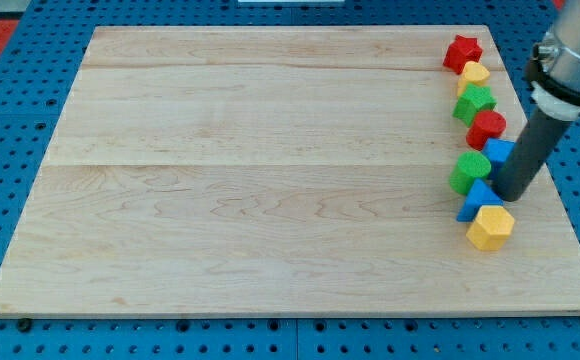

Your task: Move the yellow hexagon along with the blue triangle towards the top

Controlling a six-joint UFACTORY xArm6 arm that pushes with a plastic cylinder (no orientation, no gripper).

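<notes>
The yellow hexagon point(490, 227) lies near the board's right side, low in the view. The blue triangle point(475, 199) touches it just above and to the left. My tip point(514, 196) rests on the board right of the blue triangle and just above the yellow hexagon, close to both. The rod rises up and right to the arm's grey body.
A column of blocks runs up the right side: green round block point(468, 171), blue block point(499, 152) partly behind the rod, red round block point(487, 128), green star point(474, 103), small yellow block point(474, 74), red star point(462, 52). The wooden board point(270, 170) has its right edge near.
</notes>
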